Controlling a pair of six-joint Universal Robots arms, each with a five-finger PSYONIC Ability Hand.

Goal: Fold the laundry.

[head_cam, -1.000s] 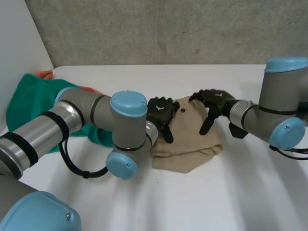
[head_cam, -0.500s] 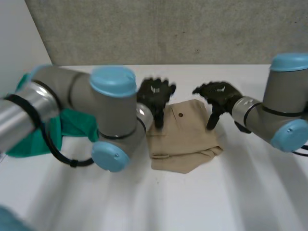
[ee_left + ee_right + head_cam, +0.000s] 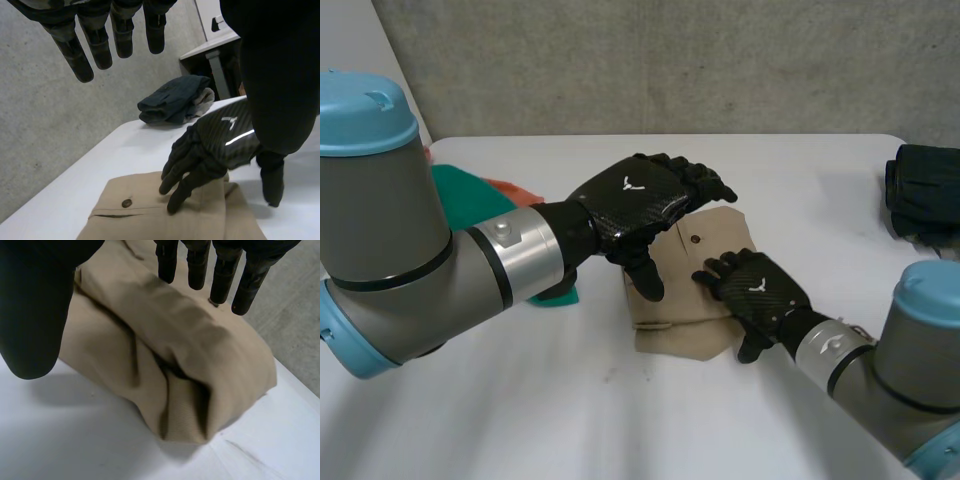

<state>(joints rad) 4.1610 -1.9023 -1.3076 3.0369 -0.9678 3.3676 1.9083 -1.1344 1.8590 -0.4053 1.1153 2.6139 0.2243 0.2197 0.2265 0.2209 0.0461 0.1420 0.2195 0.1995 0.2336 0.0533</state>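
A folded beige garment with a small button lies in the middle of the white table. My left hand hovers above its left part, open, fingers spread and holding nothing. My right hand lies flat on the garment's near right side, open. In the left wrist view my left hand's fingers hang straight above the beige garment, and my right hand rests on it beside the button. In the right wrist view my right hand has straight fingers over the beige garment, at its thick folded edge.
A green cloth with an orange piece behind it lies at the left, partly hidden by my left arm. A dark folded garment stack sits at the table's back right edge, also the dark stack beyond my right hand.
My left hand has lifted off the garment and come up towards the camera. My right hand has moved from the garment's far right side to its near right side.
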